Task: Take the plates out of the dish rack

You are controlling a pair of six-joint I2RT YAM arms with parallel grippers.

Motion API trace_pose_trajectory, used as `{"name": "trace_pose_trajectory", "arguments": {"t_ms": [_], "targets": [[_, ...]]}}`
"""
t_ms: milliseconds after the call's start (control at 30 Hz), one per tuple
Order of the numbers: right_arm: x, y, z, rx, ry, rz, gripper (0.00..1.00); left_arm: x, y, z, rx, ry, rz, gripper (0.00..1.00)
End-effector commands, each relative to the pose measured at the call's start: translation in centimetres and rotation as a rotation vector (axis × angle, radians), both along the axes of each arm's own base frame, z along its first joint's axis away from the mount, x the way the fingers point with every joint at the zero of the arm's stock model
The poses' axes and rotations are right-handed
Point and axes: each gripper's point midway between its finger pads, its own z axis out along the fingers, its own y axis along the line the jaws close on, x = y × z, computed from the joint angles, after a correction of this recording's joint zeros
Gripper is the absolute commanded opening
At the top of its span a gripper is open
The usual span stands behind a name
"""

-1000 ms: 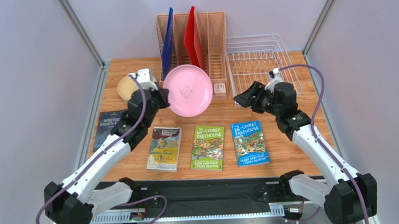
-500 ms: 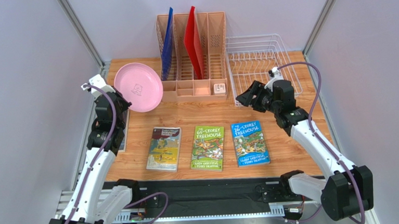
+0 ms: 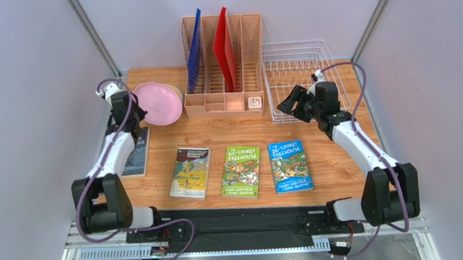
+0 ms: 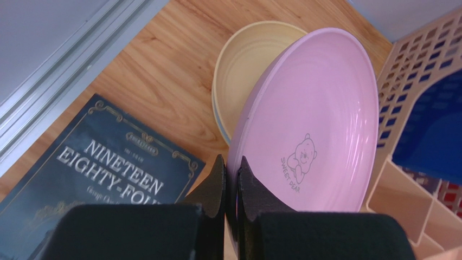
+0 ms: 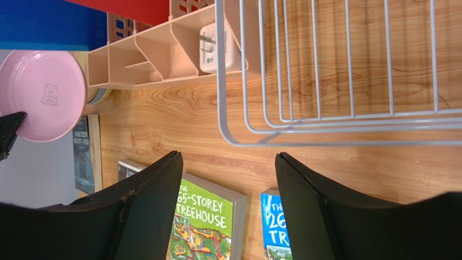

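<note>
Far left, the left tool [image 4: 232, 168] is pinched tight on the rim of the round pink plate [image 4: 320, 119], which sits tilted over a round cream plate [image 4: 252, 65] on the wooden worktop [image 3: 234, 130]. Over right, the right tool [image 5: 228, 162] hangs wide open, gripping nothing, just off the white wire dish rack's [image 3: 302, 62] near-left corner.

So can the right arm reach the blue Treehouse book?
Probably yes. The right fingers are open and empty, and the blue book lies flat close by with nothing on top.
</note>
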Motion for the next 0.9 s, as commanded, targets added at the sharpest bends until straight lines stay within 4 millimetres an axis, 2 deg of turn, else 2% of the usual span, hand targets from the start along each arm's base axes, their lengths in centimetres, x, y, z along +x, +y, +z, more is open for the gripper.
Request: {"name": "trace_pose_trajectory", "arguments": {"t_ms": [0, 200, 300, 467, 633, 833, 867], "targets": [[3.0, 0.3, 1.5, 0.024, -0.057, 0.036, 0.69, 6.6, 0.5, 4.0, -0.067, -0.18, -0.018, 0.0], [5.7, 0.9, 0.1, 0.048, -0.022, 0.064, 0.69, 11.4, 0.6, 2.4, -0.125, -0.178, -0.045, 0.0], [6.5, 1.2, -0.6, 0.061, -0.005, 0.075, 0.68, 12.1, 0.9, 1.1, -0.132, -0.14, -0.032, 0.0], [6.8, 1.1, -1.1, 0.051, 0.001, 0.07, 0.68, 11.7, 1.7, -0.9, -0.11, -0.096, 0.007, 0.0], [6.6, 0.7, 0.2, 0.023, -0.042, 0.072, 0.69, 11.0, 2.0, -3.0, -0.106, -0.043, 0.023, 0.01], [6.4, 0.5, 2.1, -0.013, -0.091, 0.087, 0.69, 10.2, 2.2, -5.8, -0.114, 0.001, 0.046, 0.18], [6.3, 0.7, 2.4, -0.011, -0.101, 0.106, 0.69, 10.2, 2.3, -6.2, -0.118, 0.004, 0.05, 0.18]]}}
